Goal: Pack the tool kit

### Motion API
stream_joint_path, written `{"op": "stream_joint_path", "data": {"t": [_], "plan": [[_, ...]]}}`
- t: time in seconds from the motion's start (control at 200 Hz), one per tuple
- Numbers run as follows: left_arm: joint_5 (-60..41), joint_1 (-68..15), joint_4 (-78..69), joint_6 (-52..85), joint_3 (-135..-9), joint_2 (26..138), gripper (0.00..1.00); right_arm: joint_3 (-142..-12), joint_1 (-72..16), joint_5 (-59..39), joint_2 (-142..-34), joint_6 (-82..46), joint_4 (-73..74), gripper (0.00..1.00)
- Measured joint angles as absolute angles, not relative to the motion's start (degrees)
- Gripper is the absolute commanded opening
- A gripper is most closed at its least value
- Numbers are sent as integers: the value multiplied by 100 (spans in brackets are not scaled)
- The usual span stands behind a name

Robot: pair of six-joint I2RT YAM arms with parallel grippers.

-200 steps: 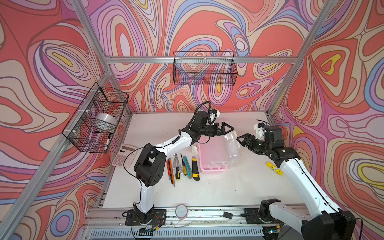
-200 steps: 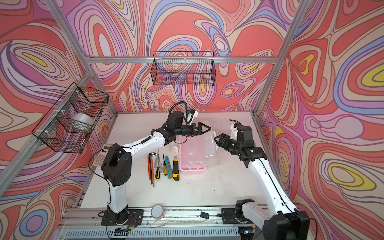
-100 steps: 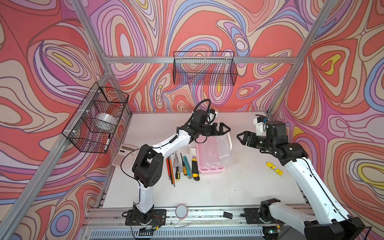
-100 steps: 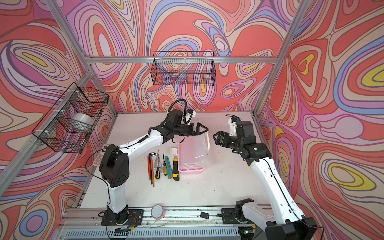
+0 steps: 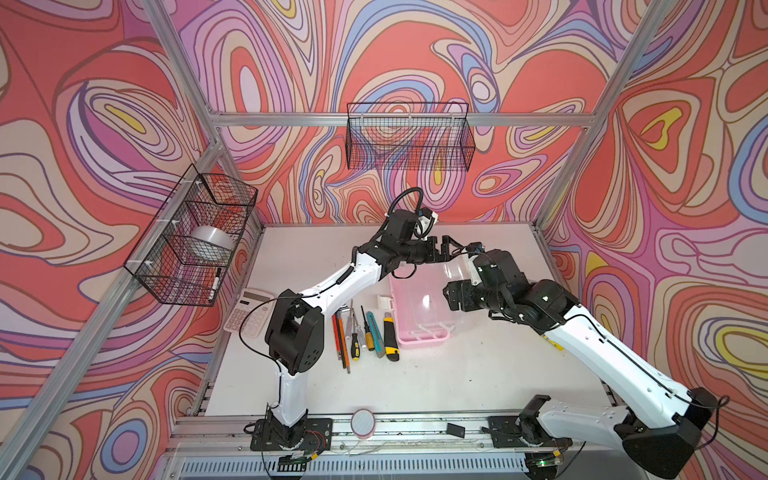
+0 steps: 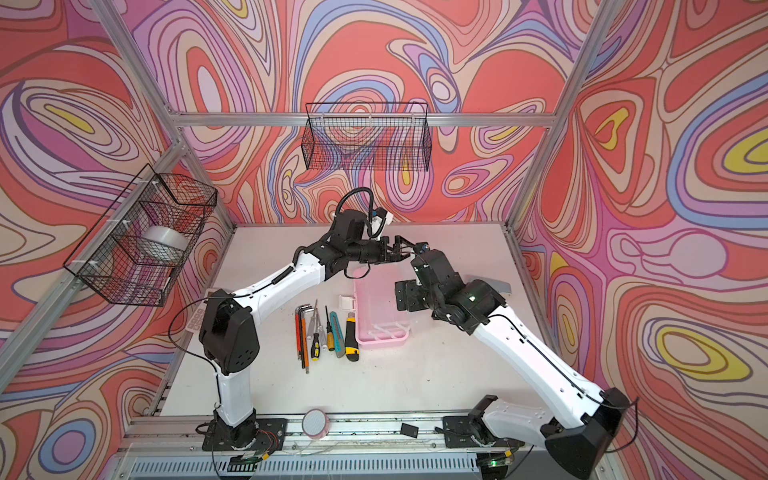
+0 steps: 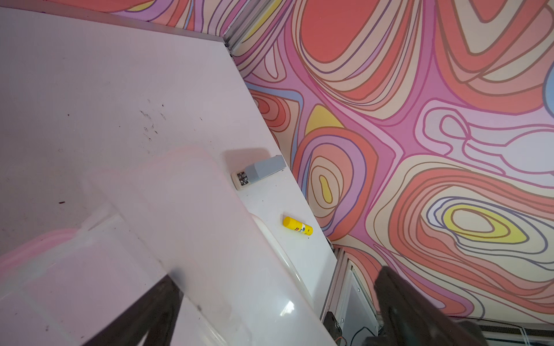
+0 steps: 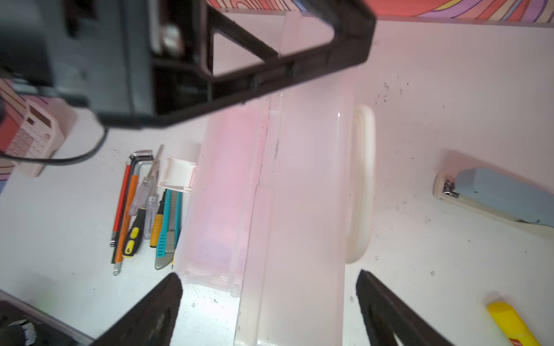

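Observation:
The tool kit is a pink box (image 5: pixel 419 332) (image 6: pixel 380 328) in the middle of the table, with its clear lid (image 5: pixel 455 272) (image 8: pixel 299 194) standing up, tilted over it. Several tools (image 5: pixel 363 332) (image 6: pixel 328 328) (image 8: pixel 147 206) lie in a row to its left: hex keys, screwdrivers, utility knives. My left gripper (image 5: pixel 451 249) (image 7: pixel 275 308) is open at the box's far end, the lid (image 7: pixel 209 239) passing between its jaws. My right gripper (image 5: pixel 451 297) (image 8: pixel 266 308) is open at the box's right side, its fingers either side of the lid.
A grey stapler (image 7: pixel 259 172) (image 8: pixel 494 194) and a yellow glue stick (image 7: pixel 297 226) lie by the right wall. A pink calculator (image 5: pixel 249 311) sits at the left edge. A tape roll (image 5: pixel 363 422) rests on the front rail. Wire baskets (image 5: pixel 409 137) hang on the walls.
The right arm swung left from the table's right side to the box while its jaws widened. The clear lid stayed standing over the box.

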State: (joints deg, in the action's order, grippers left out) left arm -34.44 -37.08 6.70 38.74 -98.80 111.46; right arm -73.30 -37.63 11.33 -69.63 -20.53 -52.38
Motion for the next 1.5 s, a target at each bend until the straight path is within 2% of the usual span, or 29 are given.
{"op": "stream_joint_path", "data": {"t": [0.285, 0.526, 0.936, 1.257, 1.497], "plan": [[-3256, -3708, 832, 3594, -9773, 11061, 100, -7356, -3791, 2615, -7185, -2220, -5749, 95], [-2812, -3686, 891, 3398, -8724, 10307, 100, -7411, -3782, 3221, -7203, -2368, -6071, 95], [-2174, -3638, 840, 3164, -7363, 9657, 99, -7306, -3778, 3127, -7179, -2386, -5894, 93], [-1761, -3623, 958, 3085, -7251, 9738, 98, -7216, -3704, 2829, -7137, -2377, -5629, 92], [-1391, -3345, 998, 3052, -6689, 9292, 100, -6565, -2781, 1861, -6785, -2349, -5057, 87]]}}
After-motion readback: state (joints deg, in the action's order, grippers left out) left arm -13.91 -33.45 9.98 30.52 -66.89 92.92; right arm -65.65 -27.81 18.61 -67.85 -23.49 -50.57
